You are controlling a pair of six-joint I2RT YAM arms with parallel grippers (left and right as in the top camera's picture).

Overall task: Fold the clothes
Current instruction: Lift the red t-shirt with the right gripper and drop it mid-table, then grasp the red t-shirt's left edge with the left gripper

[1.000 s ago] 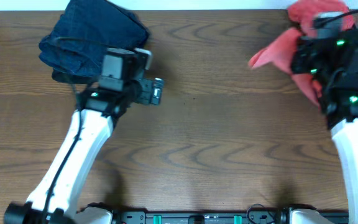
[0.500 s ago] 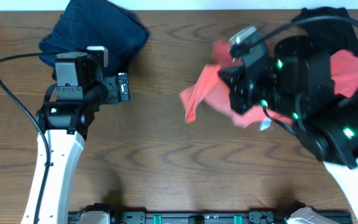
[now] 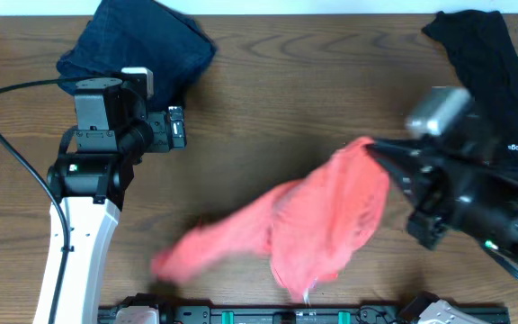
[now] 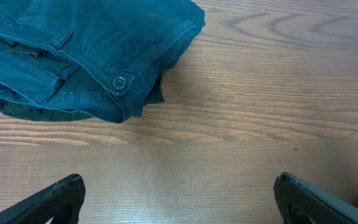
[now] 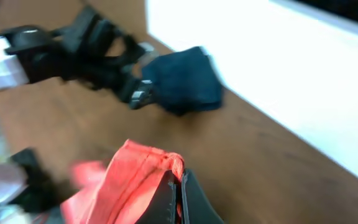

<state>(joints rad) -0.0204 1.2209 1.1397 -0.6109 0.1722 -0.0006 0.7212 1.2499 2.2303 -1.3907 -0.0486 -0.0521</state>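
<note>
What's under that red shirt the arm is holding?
The red shirt hangs from the right gripper over the table. Wood shows all around it; the patch directly beneath is hidden.

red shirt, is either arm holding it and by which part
The right end effector is shut on the coral-red T-shirt, pinching a bunched, stitched edge; which edge cannot be told. The left end effector is open, holding nothing.

The left hand (image 3: 177, 129) is held low, fingers spread wide; the right hand (image 3: 373, 151) is held high, clamped on the T-shirt (image 3: 322, 225).
</note>
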